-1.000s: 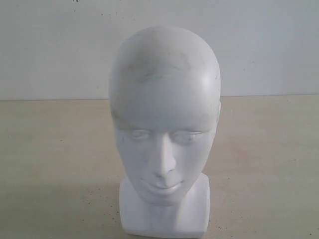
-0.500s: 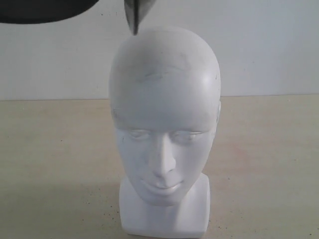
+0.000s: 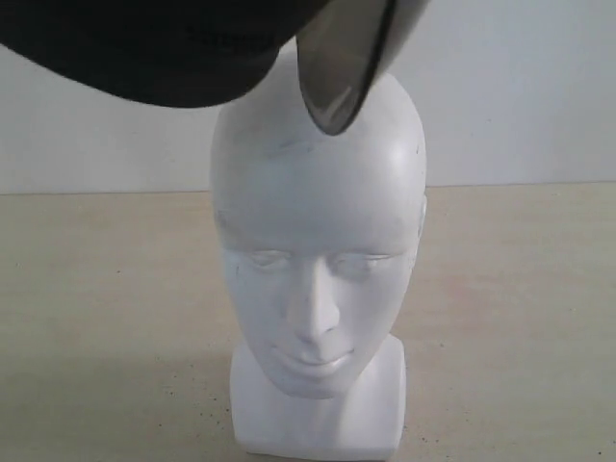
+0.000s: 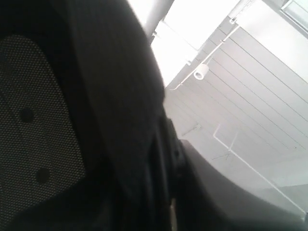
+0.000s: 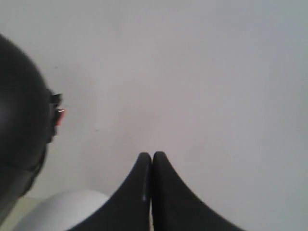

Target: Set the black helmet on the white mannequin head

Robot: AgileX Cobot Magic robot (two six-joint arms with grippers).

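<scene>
Off-centre matte black helmet [image 3: 164, 48] over smooth white mannequin head [image 3: 318, 241]; tinted visor [image 3: 342, 67] may snag it (tipping it over). Closed right pincer [image 5: 152, 159] idle; left pincer: cannot tell.

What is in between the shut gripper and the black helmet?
Nothing. In the right wrist view, only bare white wall shows between the right gripper and the black helmet; the white mannequin head peeks in nearby.

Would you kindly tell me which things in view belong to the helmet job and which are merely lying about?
Part of the job:
- black helmet, with its tinted visor, up over the head's crown
- white mannequin head, upright on the table

Merely there:
- table
- wall
- right gripper, shut, holding nothing
</scene>
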